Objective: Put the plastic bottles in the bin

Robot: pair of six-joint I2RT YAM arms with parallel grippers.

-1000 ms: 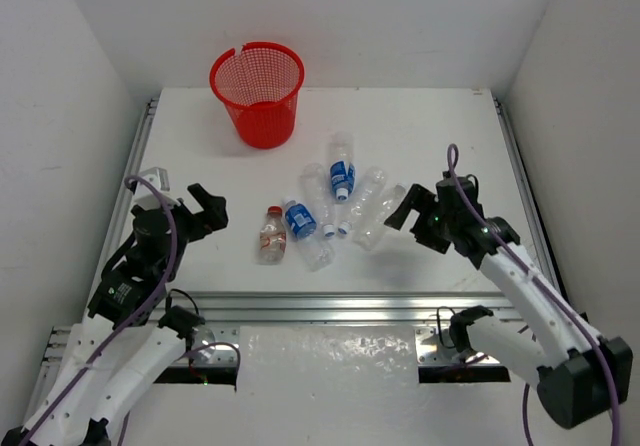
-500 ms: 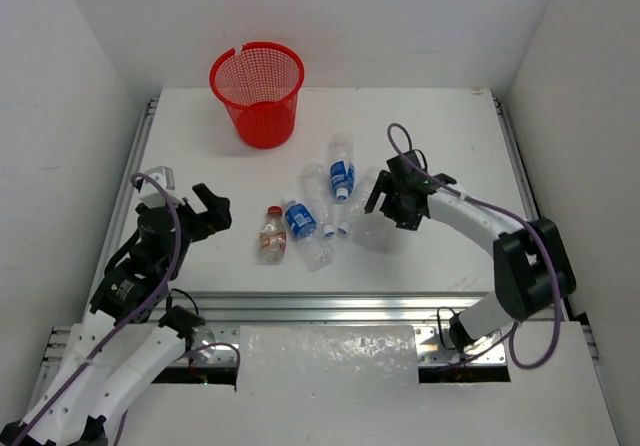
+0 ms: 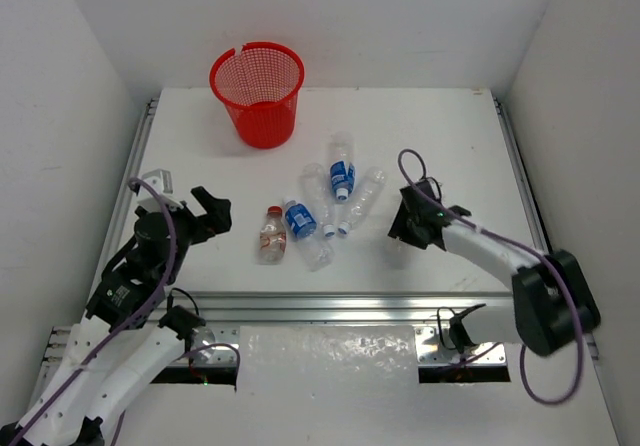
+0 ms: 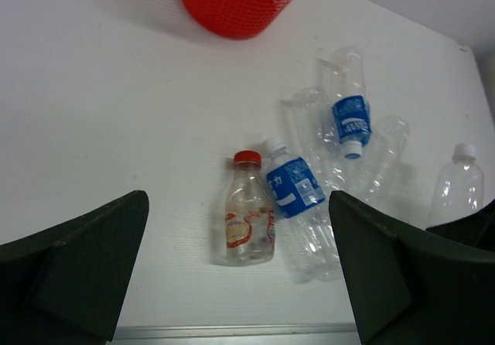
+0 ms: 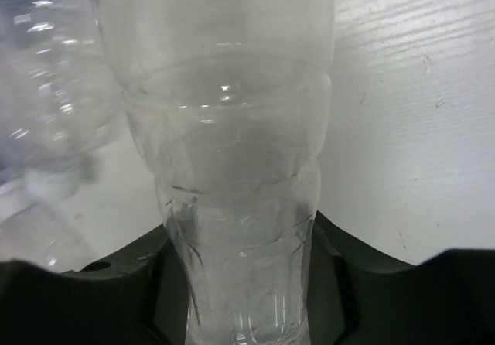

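Five plastic bottles (image 3: pixel 300 221) lie clustered mid-worktop (image 3: pixel 450 136); a sixth, clear bottle (image 5: pixel 240 167), stands clamped in the right hand (image 3: pixel 400 231). Near-left, the left hand (image 3: pixel 212 213) is spread wide, empty. Red mesh bin (image 3: pixel 257 91) far left.

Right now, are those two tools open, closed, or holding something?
Left tool: open, holding nothing.
Right tool: closed on a clear plastic bottle.

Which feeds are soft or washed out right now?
Right wrist: the clear bottle fills the frame, too close and soft, with bright glints; neighbouring bottles blur. Left wrist: red-capped bottle sharp, own fingers dark and defocused. Top external: even light, faint shadows.
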